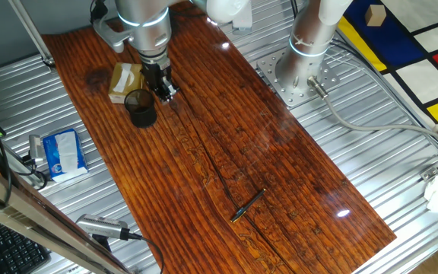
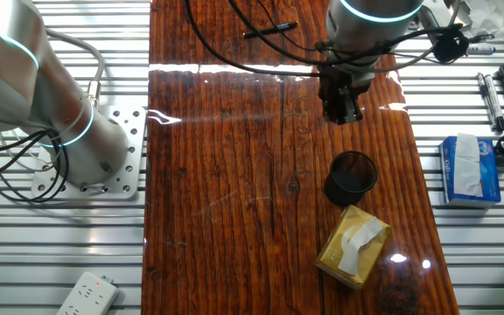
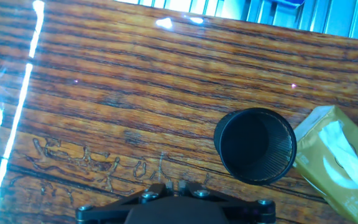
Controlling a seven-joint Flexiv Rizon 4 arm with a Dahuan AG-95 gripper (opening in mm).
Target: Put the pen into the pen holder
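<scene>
The pen point(image 1: 248, 205) is a thin dark stick lying flat on the wooden table, near its front end; it also shows at the top of the other fixed view point(image 2: 269, 30). The pen holder point(image 1: 141, 106) is a dark cylindrical cup standing upright at the far end, open and empty point(image 3: 255, 146), also seen in the other fixed view point(image 2: 351, 175). My gripper point(image 1: 162, 84) hangs well above the table beside the cup, far from the pen. Its fingers are together and hold nothing point(image 2: 341, 109). In the hand view only the fingertips' base point(image 3: 175, 185) shows at the bottom edge.
A yellowish-tan cardboard box point(image 1: 124, 81) lies right behind the cup, touching or nearly touching it point(image 2: 353, 248). A blue tissue pack point(image 1: 61, 152) lies off the wood on the metal slats. The arm's base point(image 1: 299, 72) stands to the side.
</scene>
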